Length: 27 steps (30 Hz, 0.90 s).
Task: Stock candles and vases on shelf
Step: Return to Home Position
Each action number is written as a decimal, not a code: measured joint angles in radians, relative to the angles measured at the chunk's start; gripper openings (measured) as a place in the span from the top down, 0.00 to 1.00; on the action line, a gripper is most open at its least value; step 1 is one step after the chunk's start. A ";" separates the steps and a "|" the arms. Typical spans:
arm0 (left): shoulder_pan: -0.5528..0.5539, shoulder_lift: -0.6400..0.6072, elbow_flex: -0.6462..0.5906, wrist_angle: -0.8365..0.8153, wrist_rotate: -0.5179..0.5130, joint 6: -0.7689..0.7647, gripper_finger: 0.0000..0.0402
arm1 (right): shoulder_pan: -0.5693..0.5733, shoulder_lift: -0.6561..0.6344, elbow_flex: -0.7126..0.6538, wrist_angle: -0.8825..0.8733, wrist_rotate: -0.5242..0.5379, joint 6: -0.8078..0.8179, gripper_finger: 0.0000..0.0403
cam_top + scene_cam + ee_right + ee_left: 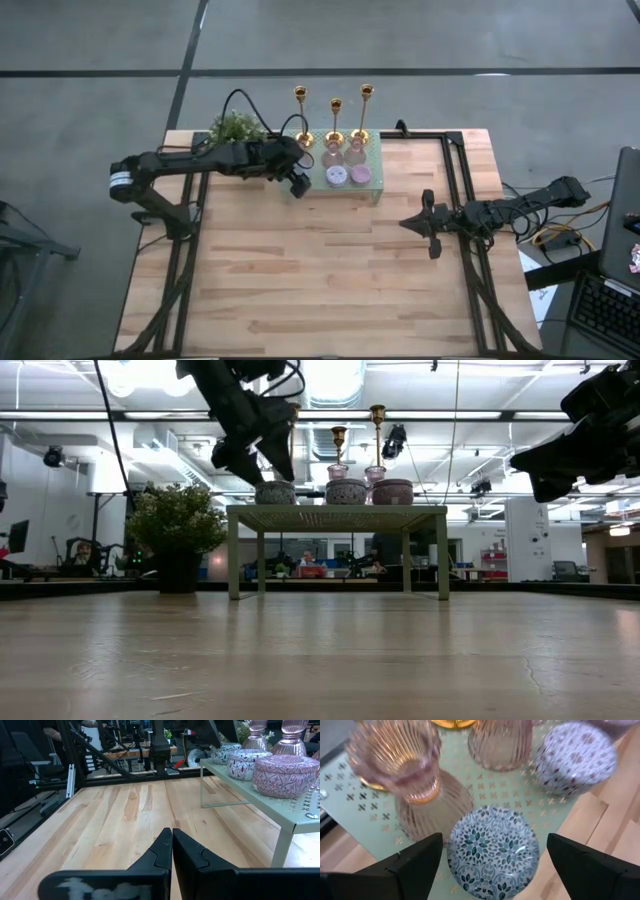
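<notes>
The three candles (345, 491) sit in a row along the shelf's (335, 512) front edge with the vases (495, 742) behind them, so the stocking looks done. The green-patterned candle (492, 852) at the row's end lies directly under the left gripper (298, 182), whose fingers are spread wide and touch nothing. The right gripper (172, 837), pinched together, hangs over the table (300, 280), well apart.

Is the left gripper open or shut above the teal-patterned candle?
Open. In the left wrist view the left gripper has its fingers wide apart, either side of the teal-patterned candle, not gripping it.
</notes>
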 joint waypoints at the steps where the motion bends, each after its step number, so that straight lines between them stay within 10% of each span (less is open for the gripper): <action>1: -0.001 -0.007 0.005 -0.002 0.000 0.005 0.10 | 0.000 0.000 0.000 0.000 0.000 0.000 0.98; 14: -0.062 -0.112 0.013 -0.107 -0.047 0.058 0.17 | 0.000 0.000 0.000 0.000 0.000 0.000 0.98; 27: -0.285 -0.339 -0.145 0.009 -0.181 0.101 0.83 | 0.000 0.000 0.000 0.000 0.000 0.000 0.98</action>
